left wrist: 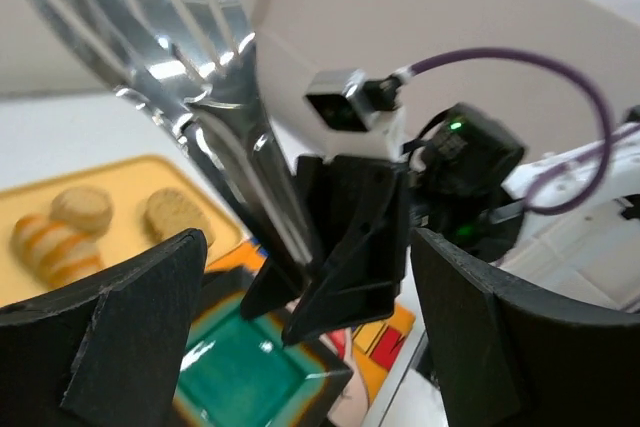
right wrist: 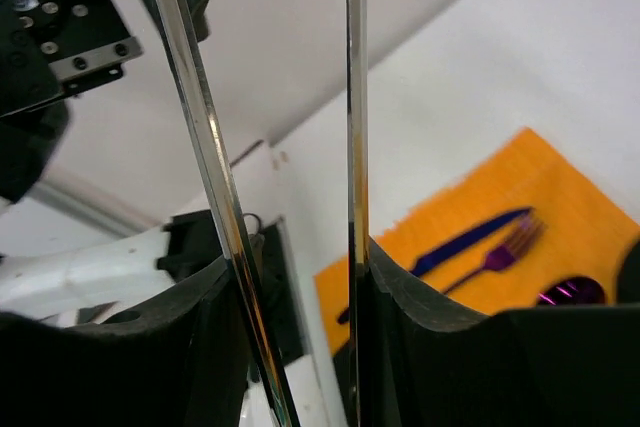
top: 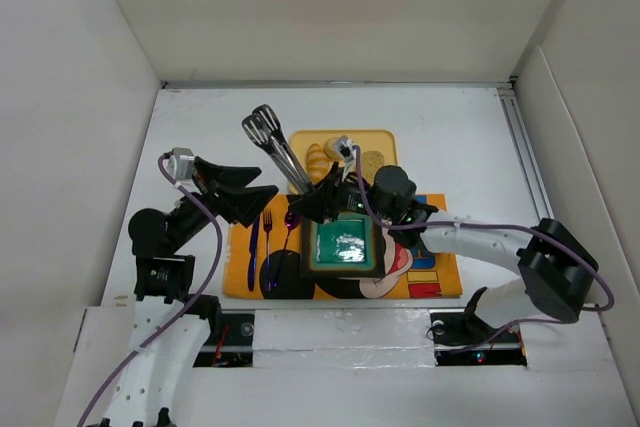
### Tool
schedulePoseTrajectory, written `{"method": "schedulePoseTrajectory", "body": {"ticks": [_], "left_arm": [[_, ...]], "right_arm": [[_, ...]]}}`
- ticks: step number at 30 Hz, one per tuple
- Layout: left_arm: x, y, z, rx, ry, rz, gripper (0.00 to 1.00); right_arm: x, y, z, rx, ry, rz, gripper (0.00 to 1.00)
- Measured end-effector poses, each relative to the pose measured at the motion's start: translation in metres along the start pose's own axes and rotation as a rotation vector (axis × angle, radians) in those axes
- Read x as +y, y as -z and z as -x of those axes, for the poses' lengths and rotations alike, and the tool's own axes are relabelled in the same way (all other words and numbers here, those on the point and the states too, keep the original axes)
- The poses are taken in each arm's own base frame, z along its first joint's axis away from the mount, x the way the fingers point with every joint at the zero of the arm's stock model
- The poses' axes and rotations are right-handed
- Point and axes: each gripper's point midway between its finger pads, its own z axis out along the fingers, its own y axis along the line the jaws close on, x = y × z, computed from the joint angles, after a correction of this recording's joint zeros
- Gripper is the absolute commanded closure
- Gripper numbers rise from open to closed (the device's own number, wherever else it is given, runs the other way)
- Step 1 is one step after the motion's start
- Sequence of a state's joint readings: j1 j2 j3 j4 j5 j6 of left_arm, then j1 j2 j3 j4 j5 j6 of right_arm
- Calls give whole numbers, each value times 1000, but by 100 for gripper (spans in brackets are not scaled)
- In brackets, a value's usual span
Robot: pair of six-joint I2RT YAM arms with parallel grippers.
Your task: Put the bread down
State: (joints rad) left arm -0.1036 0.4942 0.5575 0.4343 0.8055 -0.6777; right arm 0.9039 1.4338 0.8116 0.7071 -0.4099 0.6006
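Note:
The bread lies on a yellow tray (top: 385, 139) at the back: a ridged roll (top: 317, 161), a small bun (top: 332, 146) and an oval slice (top: 373, 162). In the left wrist view they are the roll (left wrist: 45, 247), bun (left wrist: 82, 209) and slice (left wrist: 172, 217). My right gripper (top: 325, 202) is shut on metal tongs (top: 272, 142), holding them by the handle end with the tips raised toward the back left. Its fingers (right wrist: 440, 347) press the outside of the two tong arms (right wrist: 200, 147). My left gripper (top: 262, 197) is open and empty, just left of the tongs (left wrist: 200, 77).
A green square plate (top: 343, 245) sits on an orange placemat (top: 240, 267), under the right gripper. A blue knife (top: 252, 237), a purple fork (top: 267, 232) and a spoon (top: 290, 222) lie on the mat's left side. White walls enclose the table.

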Motion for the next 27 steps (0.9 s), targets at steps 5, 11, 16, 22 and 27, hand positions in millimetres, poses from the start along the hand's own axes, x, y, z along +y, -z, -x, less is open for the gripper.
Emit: {"method": "schedulePoseTrajectory", "body": {"ticks": [5,11,16,22,27], "left_arm": [[30,11,-24,76,8,159,28],[56,33,-36,102,-39,347,35],[75,41,-45,136,-30,445,35],[86,48,-54,164,-9,505,33],[80,48,-53,156,-18,493,33]], "right_arm": [[-33,15,-8,54,16,-177,55],[-76,50,-22,138,26,-448,58],[-110,88,-44,257,17,-673,59],[-136,121,-79,432,-10,-857,54],[-150,140,-110,569,-40,-940,50]]}}
